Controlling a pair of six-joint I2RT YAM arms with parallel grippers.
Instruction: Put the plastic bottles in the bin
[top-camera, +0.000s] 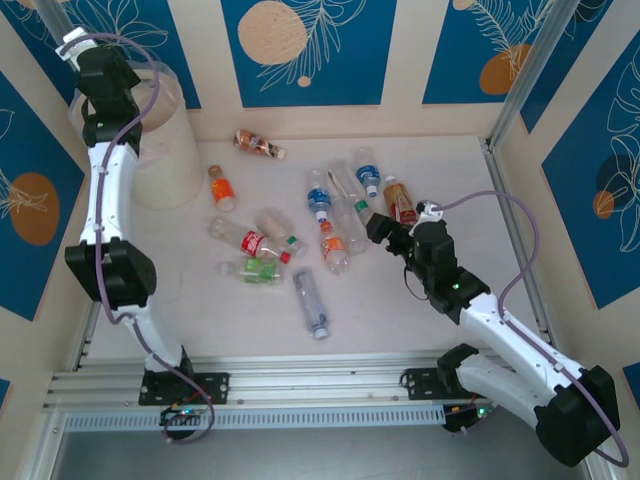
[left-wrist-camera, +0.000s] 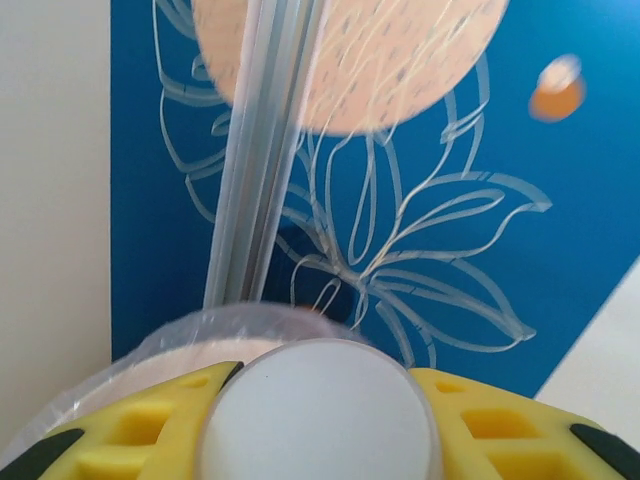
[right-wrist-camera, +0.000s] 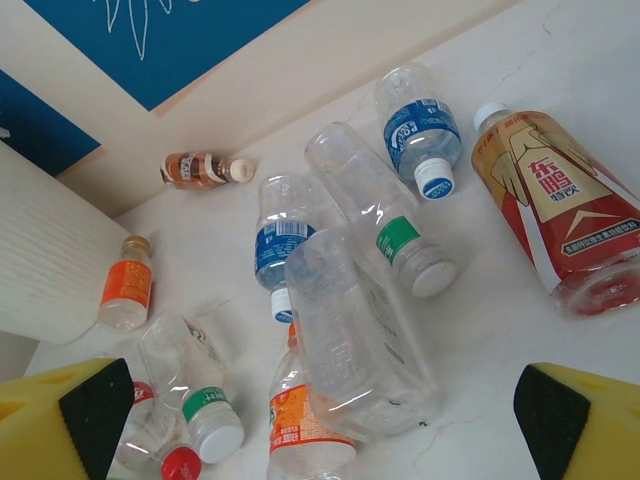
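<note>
The left gripper (left-wrist-camera: 322, 432) was up at the bin (top-camera: 165, 165). Its yellow pads (left-wrist-camera: 150, 420) were pressed on a pale round thing (left-wrist-camera: 318, 395) that looked to me like the end of a bottle. The bin's rim (left-wrist-camera: 200, 335) sat just past the pads, so I could not tell if the thing was right over the hole. I think the good way was to bring it over the middle of the bin first and then let go, so it would not hit the rim and bounce out. The other plastic bottles (top-camera: 300, 235) lay in a heap on the table (top-camera: 400, 330), off to one side of the bin, and a small orange one (right-wrist-camera: 125, 290) lay just beside the bin. The right gripper (right-wrist-camera: 325, 415) hung over the heap, well away from the bin, with its jaws wide and nothing in them. Under it a big clear squashed bottle (right-wrist-camera: 350, 340) lay on top of an orange-label bottle (right-wrist-camera: 300, 435). It would be best to close on the top one alone, because squashed plastic looked easy to lose.
</note>
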